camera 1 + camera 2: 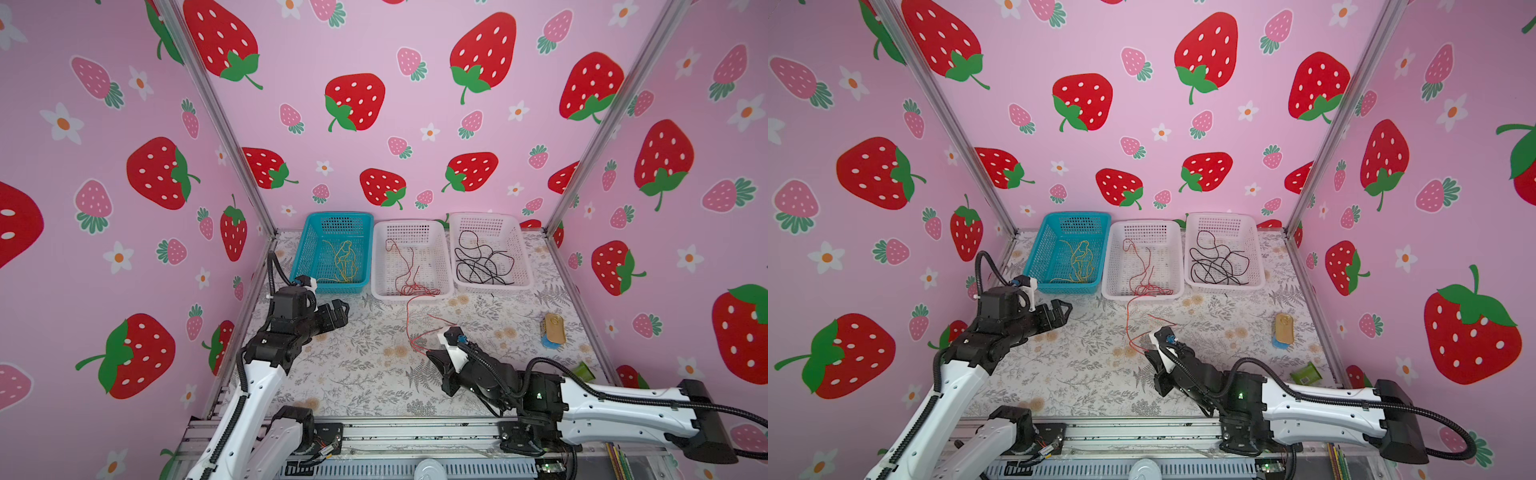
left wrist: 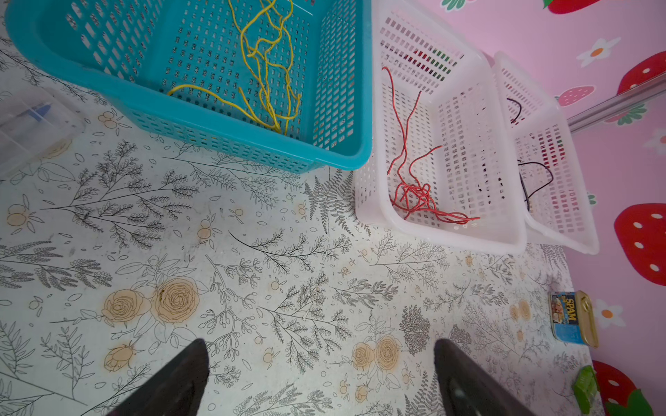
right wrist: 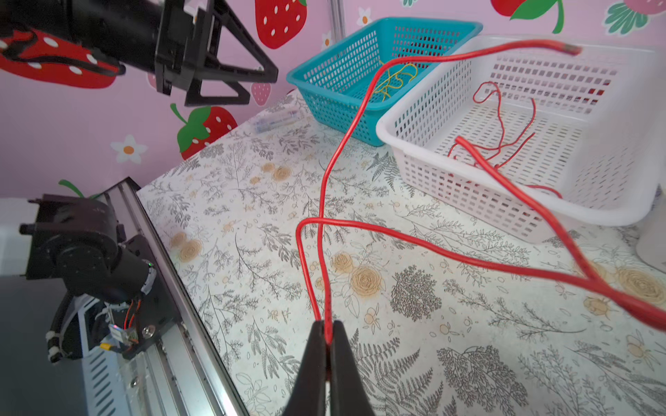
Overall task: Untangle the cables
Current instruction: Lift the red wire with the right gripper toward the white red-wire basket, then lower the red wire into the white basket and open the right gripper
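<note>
Right gripper [image 3: 326, 336] clamped on red cable [image 3: 324, 187], centre of both top views; rest knotted in middle white basket [image 1: 390, 296]. Left gripper [image 1: 340, 309] wide, empty. Pull slowly; pin basket if it drags.

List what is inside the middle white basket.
A tangled red cable; one strand leaves over the basket rim to the right gripper. Floor beneath the knot is covered.

— The walls [image 1: 291, 75]?
— Pink, printed with red and pink strawberries and white flowers.
— And the bench [image 1: 365, 374]?
— White, with grey ferns and tan roses.
— The cables?
— Yellow cables [image 1: 345, 262] in the teal basket [image 1: 338, 216], a red cable [image 1: 415, 288] in the middle white basket [image 1: 409, 225], black cables [image 1: 482, 266] in the right white basket [image 1: 484, 216].
</note>
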`<state>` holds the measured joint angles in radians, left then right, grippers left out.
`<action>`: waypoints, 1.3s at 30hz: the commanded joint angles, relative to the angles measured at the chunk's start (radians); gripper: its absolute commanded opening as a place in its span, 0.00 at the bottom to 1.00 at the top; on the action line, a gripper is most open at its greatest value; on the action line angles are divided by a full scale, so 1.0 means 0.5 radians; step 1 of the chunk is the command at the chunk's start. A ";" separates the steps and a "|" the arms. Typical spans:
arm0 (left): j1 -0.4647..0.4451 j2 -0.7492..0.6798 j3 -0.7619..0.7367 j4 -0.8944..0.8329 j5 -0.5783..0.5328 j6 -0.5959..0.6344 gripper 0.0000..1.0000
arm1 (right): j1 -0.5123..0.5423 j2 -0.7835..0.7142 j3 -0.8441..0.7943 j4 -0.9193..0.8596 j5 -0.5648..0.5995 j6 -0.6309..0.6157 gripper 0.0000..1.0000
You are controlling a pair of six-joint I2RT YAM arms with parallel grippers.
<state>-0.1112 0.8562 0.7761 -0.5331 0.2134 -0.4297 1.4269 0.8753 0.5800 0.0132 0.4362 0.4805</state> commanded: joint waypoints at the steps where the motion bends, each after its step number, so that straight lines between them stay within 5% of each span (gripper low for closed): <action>1: 0.007 -0.010 -0.005 0.030 0.035 -0.024 0.99 | -0.111 0.012 0.126 -0.064 -0.036 -0.079 0.00; 20: 0.004 -0.028 -0.021 0.036 0.075 -0.050 0.99 | -1.054 0.959 1.088 -0.324 -0.749 -0.257 0.00; 39: 0.005 0.001 -0.020 0.027 0.070 -0.046 0.99 | -1.428 1.984 1.832 -0.604 -0.892 -0.386 0.00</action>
<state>-0.1112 0.8551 0.7673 -0.5240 0.2462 -0.4500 0.7254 1.8351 1.4559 -0.2279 0.0059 0.3161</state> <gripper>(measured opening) 0.988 0.053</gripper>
